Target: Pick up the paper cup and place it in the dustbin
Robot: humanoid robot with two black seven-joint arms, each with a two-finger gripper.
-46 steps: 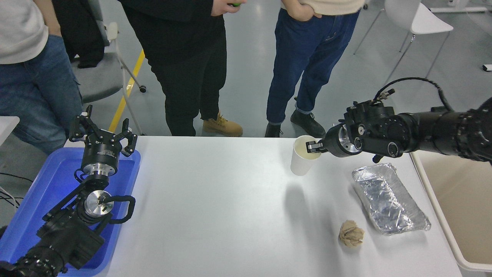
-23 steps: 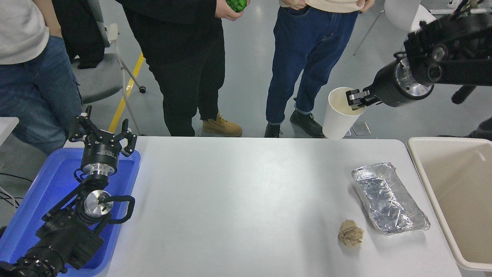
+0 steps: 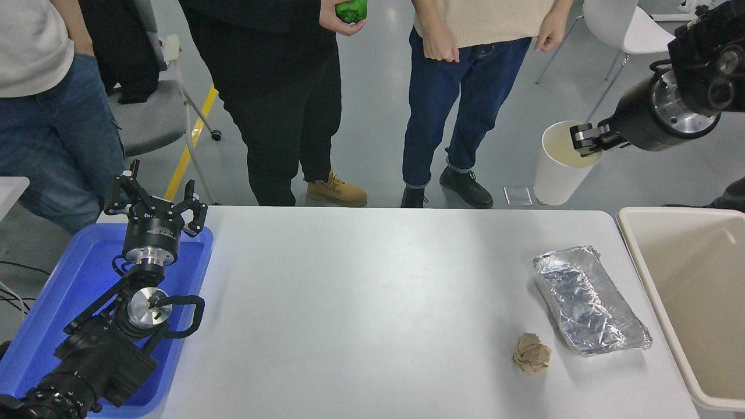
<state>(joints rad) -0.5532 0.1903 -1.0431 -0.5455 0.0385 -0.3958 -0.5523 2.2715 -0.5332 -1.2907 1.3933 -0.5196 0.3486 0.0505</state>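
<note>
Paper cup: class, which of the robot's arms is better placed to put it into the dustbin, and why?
The right. Its claw already grips the paper cup by the rim, raised off the table, close to the dustbin at the right edge. The left claw sits open over the blue tray, far across the table.

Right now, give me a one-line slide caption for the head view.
Right tool holds the paper cup by its rim, lifted off the table, short of the dustbin.
</note>
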